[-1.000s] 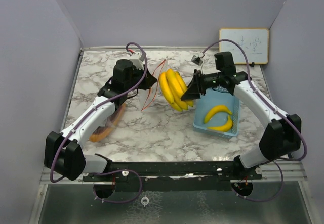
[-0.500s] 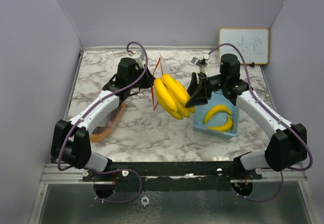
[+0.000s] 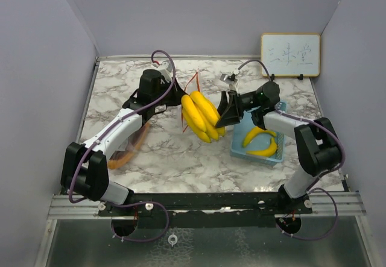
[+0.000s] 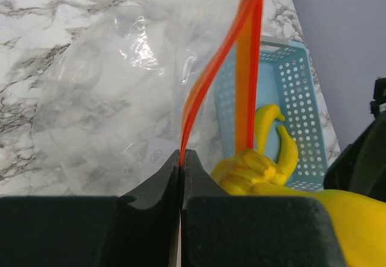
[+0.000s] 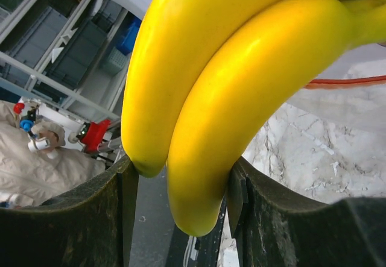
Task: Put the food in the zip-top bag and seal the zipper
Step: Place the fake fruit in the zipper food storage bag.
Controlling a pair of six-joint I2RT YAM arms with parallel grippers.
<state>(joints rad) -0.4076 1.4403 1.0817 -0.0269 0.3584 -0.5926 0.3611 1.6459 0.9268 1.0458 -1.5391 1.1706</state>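
Over the middle of the table point(image 3: 181, 158), a little toward its far edge, we see the banana bunch point(image 3: 202, 116) held in the air by the right gripper point(image 3: 224, 111). On the right wrist view its two dark fingers point(image 5: 84, 225) press against either side of the lower ends of two yellow bananas, so we read it as clamped on the bunch.

Just left of the bunch hangs the zip-top bag point(image 4: 114, 86), clear plastic with the marble showing through it. Its red zipper strip point(image 4: 211, 80) runs up and down right beside the bananas. We find the left gripper point(image 4: 182, 157) pinched tight on that strip, jaws together with only the thin plastic between them. Above the pinch the two sides of the strip part a little. The stem end of the bunch sits close against the strip on its right side; we cannot tell whether any part of the bunch is inside the bag.

Near the right edge of the table stands a light blue basket point(image 3: 274, 122), and two single bananas point(image 3: 258, 135) lie in it. Toward the left edge an orange-brown piece point(image 3: 123, 152) lies on the marble, partly hidden under the left forearm; we cannot make out what it is. At the far right corner a whiteboard point(image 3: 291, 54) leans against the wall.
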